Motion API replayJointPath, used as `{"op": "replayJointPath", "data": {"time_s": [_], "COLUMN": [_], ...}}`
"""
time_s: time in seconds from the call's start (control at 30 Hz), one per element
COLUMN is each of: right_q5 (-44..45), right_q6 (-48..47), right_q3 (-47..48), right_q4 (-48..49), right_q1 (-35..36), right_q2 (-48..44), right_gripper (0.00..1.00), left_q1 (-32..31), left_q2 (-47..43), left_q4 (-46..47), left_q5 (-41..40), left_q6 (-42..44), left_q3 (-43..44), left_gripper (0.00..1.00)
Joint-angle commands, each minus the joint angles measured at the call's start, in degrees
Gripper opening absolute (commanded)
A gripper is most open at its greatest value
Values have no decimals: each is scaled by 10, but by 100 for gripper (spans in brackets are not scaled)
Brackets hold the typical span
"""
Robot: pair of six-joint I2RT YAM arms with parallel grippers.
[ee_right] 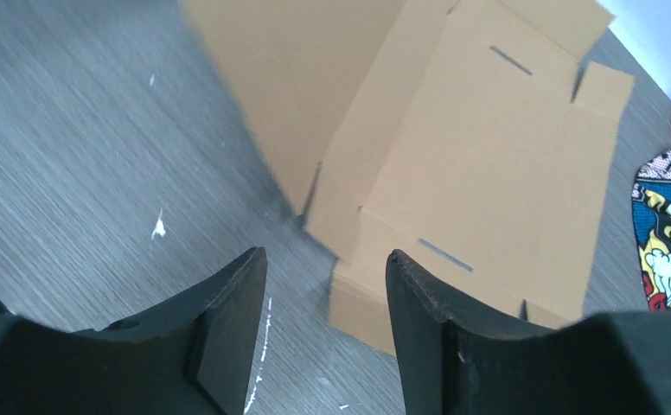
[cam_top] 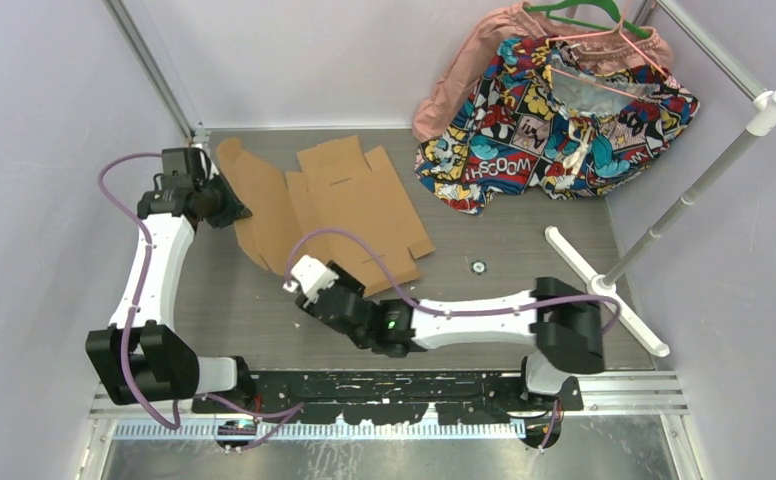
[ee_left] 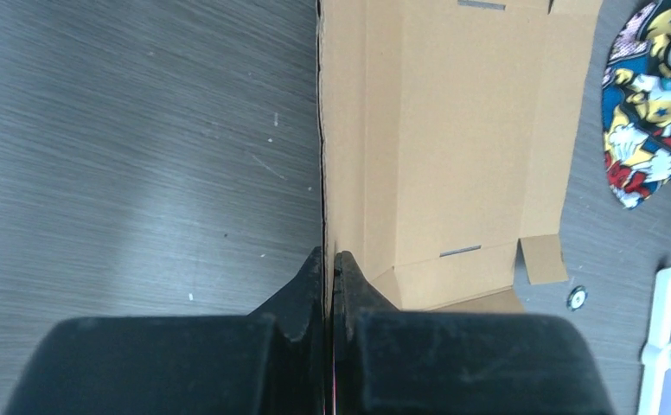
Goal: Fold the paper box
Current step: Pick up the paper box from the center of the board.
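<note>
The paper box is a flat brown die-cut cardboard sheet with flaps and slits, lying at the back middle of the table. My left gripper is shut on the edge of its left flap. In the left wrist view the flap's edge runs edge-on into the closed fingers of the left gripper, with the rest of the sheet to the right. My right gripper is open and empty just off the sheet's near corner. In the right wrist view it stands over bare table before the cardboard.
A comic-print cloth and a pink garment on a green hanger lie at the back right. A white stand with a tilted pole is at the right. A small round object lies near the sheet.
</note>
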Motion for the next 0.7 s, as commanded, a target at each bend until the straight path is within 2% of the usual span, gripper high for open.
{"op": "replayJointPath", "data": {"time_s": [0.0,0.1,0.23,0.37,0.57,0.67], "right_q5": [-29,-65,-94,-138,-210,-277], "right_q6": [91,121,128,151,183,208], "right_q3": [25,22,51,94,144,161], "right_q4": [-81,-119,-182,-236,-272,-275], "right_q1": [-61,-144,-229,-290,-334,-357], "right_q2": [-113,-158,-148,-97,2,47], "right_gripper": [59,59,59,59,57,57], "left_q1": [-3,-5,-7,-8,-12,-18], "left_q2": [12,20,22,11,8,14], "left_q4": [-54,-72,-80,-75,-76,-81], "left_q5": [-25,-31,-7,29,53,61], "left_q6": [58,81,99,108,118,131], "left_q3": [46,62,75,80,84,92], "left_gripper": [0,0,1,1,1,0]}}
